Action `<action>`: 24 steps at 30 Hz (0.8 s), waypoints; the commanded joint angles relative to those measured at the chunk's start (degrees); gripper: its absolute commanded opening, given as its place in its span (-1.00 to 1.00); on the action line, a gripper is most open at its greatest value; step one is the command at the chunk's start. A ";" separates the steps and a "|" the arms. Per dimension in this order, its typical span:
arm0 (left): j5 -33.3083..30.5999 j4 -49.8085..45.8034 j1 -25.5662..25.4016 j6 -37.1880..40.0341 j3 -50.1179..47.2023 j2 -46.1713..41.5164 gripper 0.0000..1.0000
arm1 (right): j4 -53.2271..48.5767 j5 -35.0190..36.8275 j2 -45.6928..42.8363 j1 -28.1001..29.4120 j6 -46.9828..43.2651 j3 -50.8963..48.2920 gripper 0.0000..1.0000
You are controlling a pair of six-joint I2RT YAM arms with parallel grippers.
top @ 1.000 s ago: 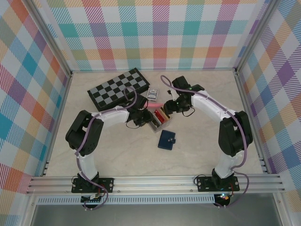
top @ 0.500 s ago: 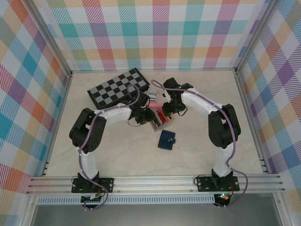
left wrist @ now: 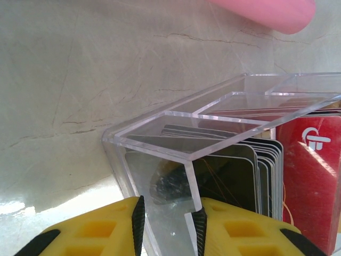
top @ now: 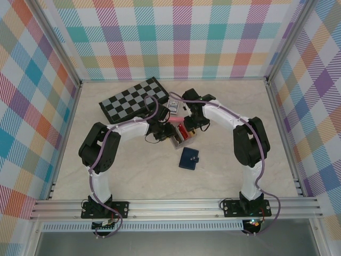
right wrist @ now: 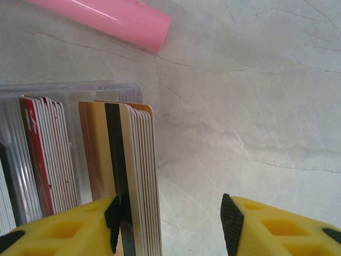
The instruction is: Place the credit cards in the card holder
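Shifted left, the right gripper (right wrist: 171, 221) is held with jaws apart about the credit cards (right wrist: 133, 176) in the clear box (left wrist: 176, 133), whose wall is clamped by the left gripper (left wrist: 169, 221). Nothing is loaded yet: the card holder (top: 189, 158) lies shut, just nearer.

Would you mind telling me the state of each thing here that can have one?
wallet: closed, flat on the table.
box: open-topped, gripped at one wall.
cards: standing on edge in the box.
left gripper: shut on the box wall.
right gripper: open, one finger against the end stack of cards.
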 commanded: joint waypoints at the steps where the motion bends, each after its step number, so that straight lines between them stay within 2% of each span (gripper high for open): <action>1: -0.62 -4.26 -0.53 0.61 -0.23 2.59 -0.37 | -1.35 1.34 -2.70 -0.28 -0.75 1.16 0.06; 14: -0.22 -4.04 -0.56 0.38 -0.22 2.94 -0.37 | -1.55 -0.72 -3.13 0.47 -1.21 1.25 -0.17; 20: -0.02 -3.93 -0.56 0.38 -0.08 2.93 -0.37 | -0.81 -4.54 -2.71 0.42 -0.17 1.59 -0.02; 24: 0.19 -4.04 -0.52 0.38 0.15 3.07 -0.37 | -0.80 -3.15 -0.44 0.42 0.12 2.71 -0.01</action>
